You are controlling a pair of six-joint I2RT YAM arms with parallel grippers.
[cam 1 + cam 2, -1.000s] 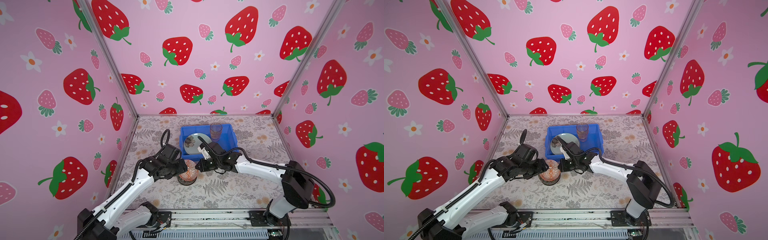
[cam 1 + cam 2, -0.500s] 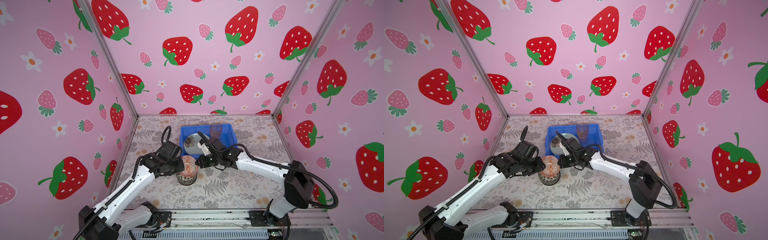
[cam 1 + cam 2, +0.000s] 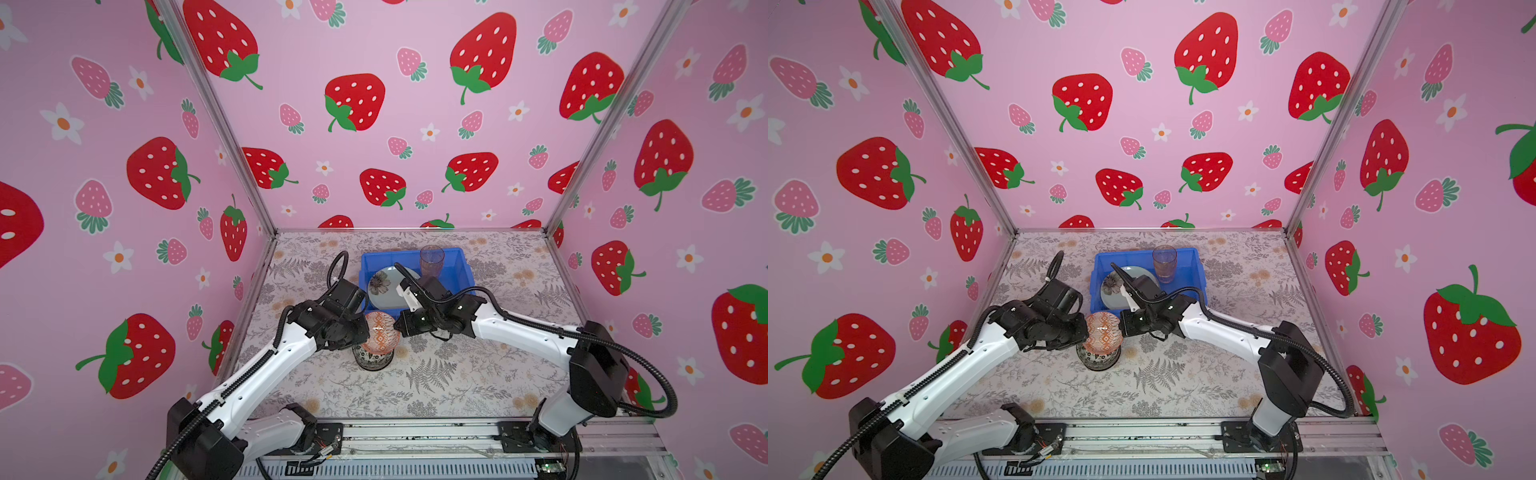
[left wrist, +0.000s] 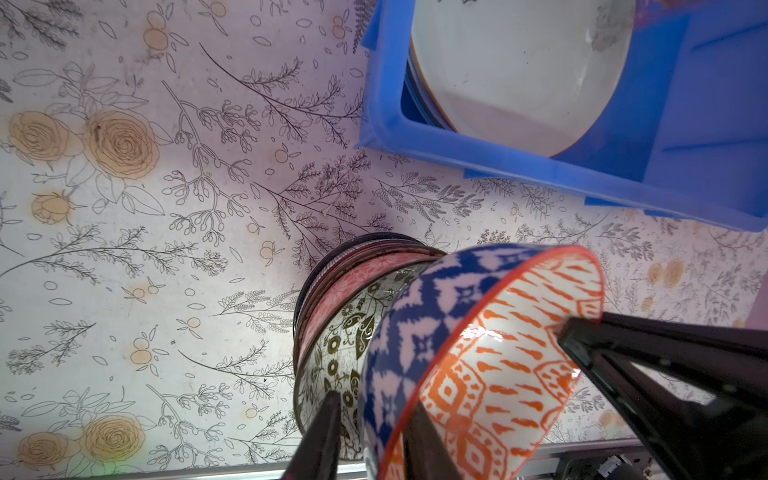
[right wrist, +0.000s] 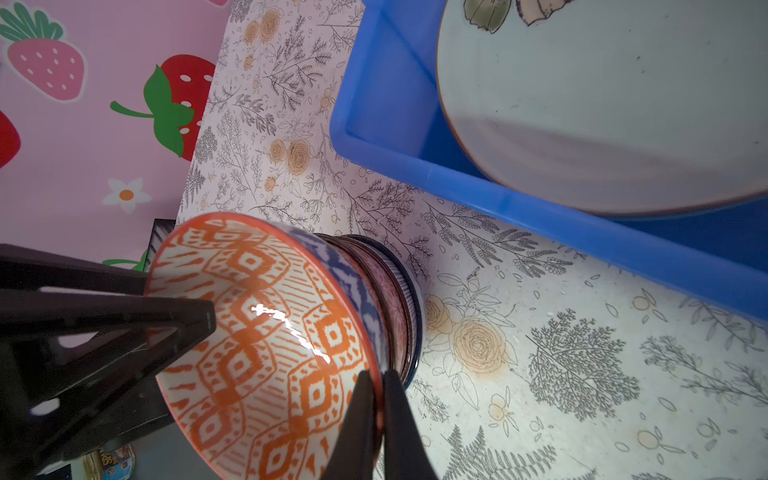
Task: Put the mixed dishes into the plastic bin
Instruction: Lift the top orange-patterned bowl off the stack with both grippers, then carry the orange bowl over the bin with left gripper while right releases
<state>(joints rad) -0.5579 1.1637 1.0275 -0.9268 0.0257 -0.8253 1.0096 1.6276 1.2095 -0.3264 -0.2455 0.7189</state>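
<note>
Now the orange bowl (image 3: 379, 334) rides higher and more steeply tipped than a second ago, its mouth turned toward the right arm. It is nearly clear of the black-floral bowl (image 3: 371, 360) beneath it.

- Right gripper (image 5: 376, 386): pinched tight on the orange bowl's rim, one finger inside and one outside. Grip unchanged over the last second.
- Left gripper (image 4: 374, 409): has moved in from the left, jaws narrowing from wide. They now straddle the opposite rim. The inner finger touches the glaze, but a sliver of gap shows beside the outer one, so it is apart and not yet clamped.
- Stack: the black-floral bowl and the bowls under it stand on the desk (image 3: 457, 374) left of centre, nearer the front edge than the back.
- Blue bin (image 3: 455, 259): at the back middle of the desk, just behind the stack. It already holds the pale green plate (image 3: 384, 284) and a clear tumbler (image 3: 431, 259).

Reading: one bowl is being peeled off the stack, probably for a two-gripper carry or a handover. The bin is close. The risk is the two grippers pulling against each other, or dragging the stack along.
</note>
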